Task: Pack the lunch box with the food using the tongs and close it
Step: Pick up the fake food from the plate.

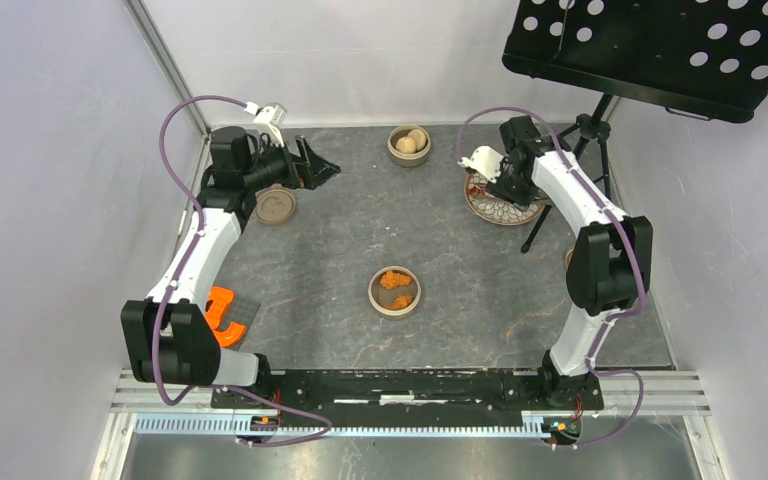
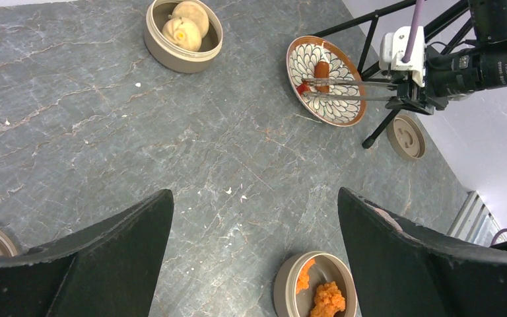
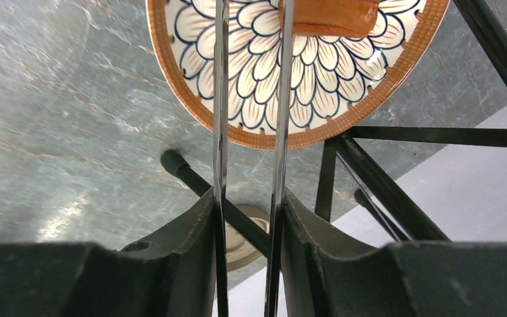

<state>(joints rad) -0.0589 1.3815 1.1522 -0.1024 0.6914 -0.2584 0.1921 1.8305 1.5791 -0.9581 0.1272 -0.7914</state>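
- Right claw, close against its wrist camera: its dark fingers are clamped on the tongs, pressing the two thin arms to a narrow gap.
- The tongs reach out over a round flower-patterned plate at the far right of the tabletop. A reddish-brown piece of food lies on the plate, and one tong arm crosses its end.
- Left claw: spread wide and holding nothing, hanging above the far left of the tabletop.
- A round tan container of orange crumbed chunks sits near the middle. Another holding pale buns stands at the far edge.
- A tan lid lies beside the left arm; a second lid lies near the plate.
- The tabletop is dark grey, veined like stone, and dotted with pale crumbs.
- Pale lilac walls enclose it. A black perforated music stand leans in from the far right corner.
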